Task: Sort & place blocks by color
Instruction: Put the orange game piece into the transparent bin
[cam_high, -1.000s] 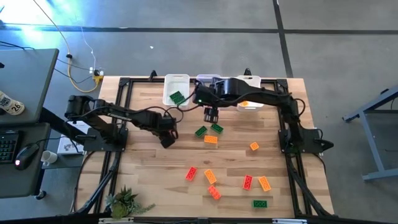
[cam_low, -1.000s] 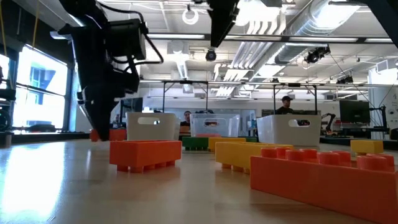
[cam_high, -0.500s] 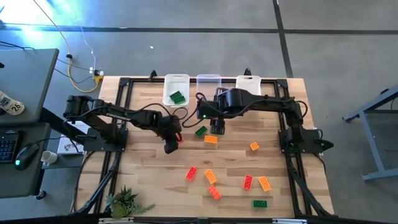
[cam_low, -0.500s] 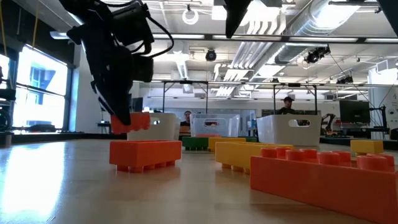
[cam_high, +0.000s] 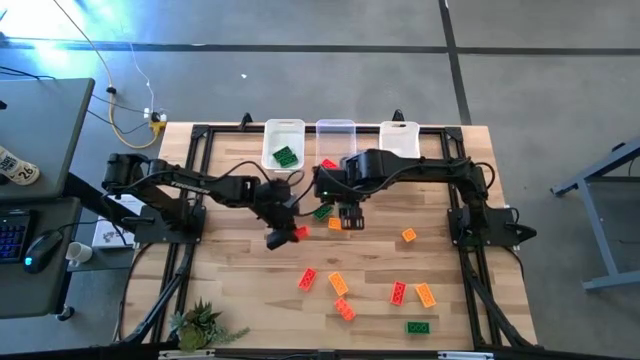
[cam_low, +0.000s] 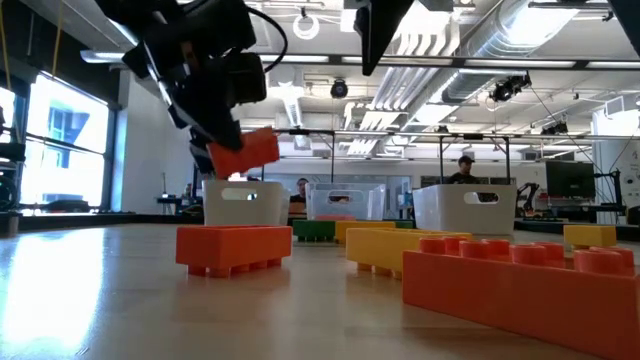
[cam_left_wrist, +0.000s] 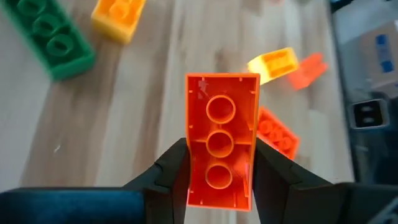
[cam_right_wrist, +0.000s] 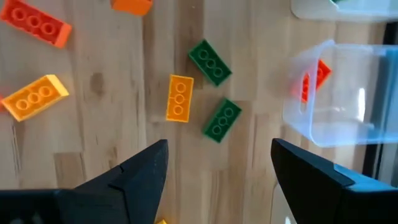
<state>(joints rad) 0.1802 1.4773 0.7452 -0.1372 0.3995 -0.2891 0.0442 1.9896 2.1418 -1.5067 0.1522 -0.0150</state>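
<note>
My left gripper (cam_high: 288, 234) hangs over the table's middle, shut on a red block (cam_left_wrist: 221, 140), which also shows tilted in the low view (cam_low: 245, 151). My right gripper (cam_right_wrist: 214, 177) is open and empty, above a green block (cam_high: 322, 211) and an orange one (cam_high: 339, 224) lying flat on the wood. Further red, orange and green blocks (cam_high: 398, 292) lie toward the near edge. Of three bins along the far edge, the left (cam_high: 283, 132) holds two green blocks (cam_high: 285, 155) and the middle, clear one (cam_right_wrist: 348, 118) holds a red block (cam_right_wrist: 314, 78). My left gripper pinches the red block between its two fingers (cam_left_wrist: 176, 169), which press on the two long sides (cam_left_wrist: 188, 155) at one end. The hollow underside faces the wrist camera. The fingers slant down from the table's left. The block is lifted clear and tilted, its free end higher.
The third bin (cam_high: 400, 135) stands at the far right. Dark frame rails run along the table's left (cam_high: 185, 215) and right (cam_high: 465, 215) sides. A small plant (cam_high: 200, 325) sits at the near left corner. Bare wood lies between the left rail and the blocks.
My left gripper has risen from just above the table, carrying the red block up and toward the table's right; the block has tipped from level to tilted. My right gripper has moved from beside the middle bin toward the near edge, over the green and orange blocks.
</note>
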